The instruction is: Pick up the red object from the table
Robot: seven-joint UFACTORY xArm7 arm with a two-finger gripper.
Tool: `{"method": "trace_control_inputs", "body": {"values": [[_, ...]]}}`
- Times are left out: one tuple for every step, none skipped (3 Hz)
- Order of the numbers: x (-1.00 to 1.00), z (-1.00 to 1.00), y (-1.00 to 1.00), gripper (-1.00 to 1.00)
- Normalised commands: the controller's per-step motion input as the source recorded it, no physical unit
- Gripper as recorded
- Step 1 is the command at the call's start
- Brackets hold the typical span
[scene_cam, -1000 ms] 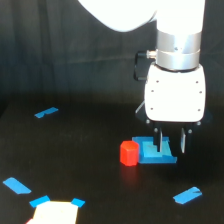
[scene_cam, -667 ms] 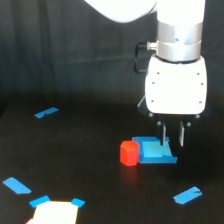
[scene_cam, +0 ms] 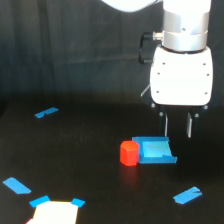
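Observation:
The red object (scene_cam: 129, 152) is a small red-orange faceted block standing on the black table (scene_cam: 90, 190), touching the left edge of a blue square patch (scene_cam: 155, 150). My gripper (scene_cam: 177, 131) hangs from the white arm above the patch's far right part, up and to the exterior view's right of the block. Its two thin fingers (scene_cam: 189, 126) point down with a gap between them and hold nothing. The fingertips are clear above the table.
Blue tape pieces lie on the table at the left back (scene_cam: 46, 112), the left front (scene_cam: 16, 185) and the right front (scene_cam: 187, 195). A pale rectangle with blue corner tape (scene_cam: 54, 212) sits at the bottom left edge.
The arm has risen and moved slightly to the exterior view's right, away from the blue patch. The red block has not moved.

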Motion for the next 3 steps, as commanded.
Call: {"method": "trace_control_inputs", "body": {"values": [[-0.14,0.84,0.84,-0.07],[0.18,0.41,0.51,0.47],[0.84,-0.18,0.53,-0.61]]}}
